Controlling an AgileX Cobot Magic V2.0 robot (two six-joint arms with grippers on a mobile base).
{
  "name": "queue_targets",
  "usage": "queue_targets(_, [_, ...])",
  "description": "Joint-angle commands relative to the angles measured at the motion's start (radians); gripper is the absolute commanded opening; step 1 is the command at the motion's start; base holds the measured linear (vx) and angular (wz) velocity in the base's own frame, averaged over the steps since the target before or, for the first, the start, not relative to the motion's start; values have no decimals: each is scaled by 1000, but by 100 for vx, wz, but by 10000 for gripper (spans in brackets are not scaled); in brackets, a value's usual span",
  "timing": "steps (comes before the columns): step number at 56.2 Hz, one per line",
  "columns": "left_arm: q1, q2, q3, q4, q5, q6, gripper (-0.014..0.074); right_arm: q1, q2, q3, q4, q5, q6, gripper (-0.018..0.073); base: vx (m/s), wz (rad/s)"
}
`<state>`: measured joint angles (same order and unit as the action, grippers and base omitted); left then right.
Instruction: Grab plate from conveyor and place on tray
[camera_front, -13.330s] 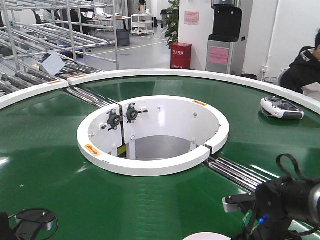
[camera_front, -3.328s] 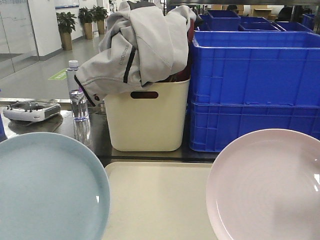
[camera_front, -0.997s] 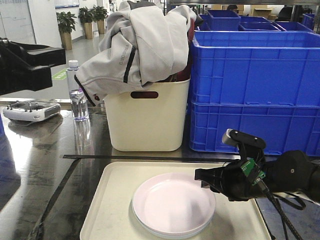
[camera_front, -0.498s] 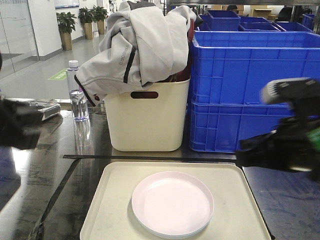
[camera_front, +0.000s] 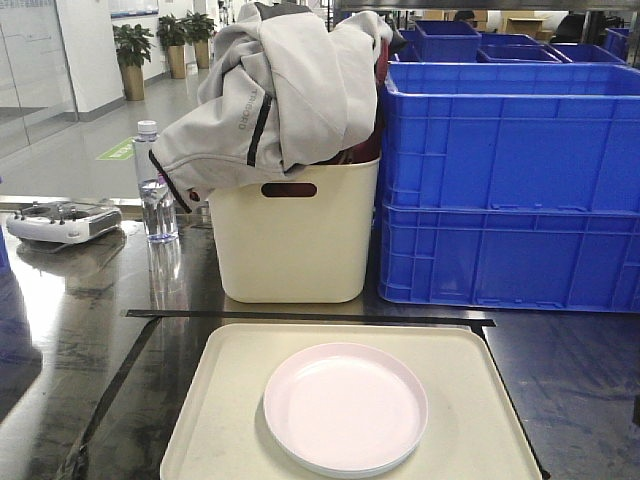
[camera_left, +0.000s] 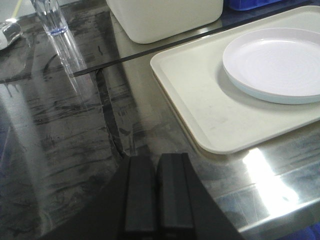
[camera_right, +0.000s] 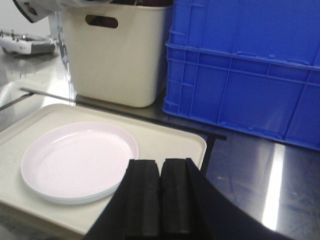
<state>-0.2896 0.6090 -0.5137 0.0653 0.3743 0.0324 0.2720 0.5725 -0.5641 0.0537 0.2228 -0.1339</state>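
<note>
Where the front view begins, nearest to me, one cream tray (camera_front: 230, 420) lies flat on the dark glossy desk (camera_front: 70, 340). On it sit two plates stacked: one pink plate (camera_front: 345, 405) on top, and a pale blue plate (camera_left: 250, 90) beneath, only its rim showing. The stack rests near the tray's middle, apart from all rims.

Left claw (camera_left: 157, 195): empty, fingers pressed together, above bare desk just off the tray's left edge. Right claw (camera_right: 160, 200): empty, likewise pressed together, off to the right of the tray, beside the plates and not touching them.

Behind the tray, one dark strip (camera_front: 300, 317) runs across the desk. Beyond it stands one tall cream bin (camera_front: 295, 240) with a handle slot, a grey jacket (camera_front: 270, 80) heaped over it; lettering on the jacket's sleeve is too small to read. Just right of the bin: two blue crates (camera_front: 510, 180) stacked, more blue crates behind, count uncertain. Left of the bin: one clear water bottle (camera_front: 155, 185), white cap, label unreadable. Farther left, one grey handheld controller (camera_front: 60, 222). Far back, three potted plants (camera_front: 165, 40) on the floor.
</note>
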Motion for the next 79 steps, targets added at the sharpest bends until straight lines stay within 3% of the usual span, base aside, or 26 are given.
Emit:
queue_targets(1, [2, -24, 11, -1, -125, -10, 0, -3, -9, 11, -3, -196, -7, -9, 0, 0])
queue_targets(36, [2, -28, 30, -1, -93, -11, 2, -3, -9, 25, -3, -201, -7, -9, 0, 0])
queue_targets(40, [2, -41, 53, 41, -139, 8, 3, -3, -9, 25, -3, -201, -7, -9, 0, 0])
queue_targets(45, [9, -117, 140, 40, -235, 6, 3, -3, -9, 25, -3, -201, -7, -9, 0, 0])
queue_targets(54, [85, -345, 366, 5, -360, -54, 3, -3, -9, 25, -3, -201, -7, -9, 0, 0])
queue_targets(65, [175, -591, 563, 6, -374, -43, 3, -3, -9, 25, -3, -201, -7, -9, 0, 0])
queue_targets(68, [182, -640, 566, 6, -318, -40, 3, -3, -9, 25, -3, -201, -7, -9, 0, 0])
queue_targets(79, [182, -622, 565, 6, -308, -42, 3, -3, -9, 25, -3, -201, -7, -9, 0, 0])
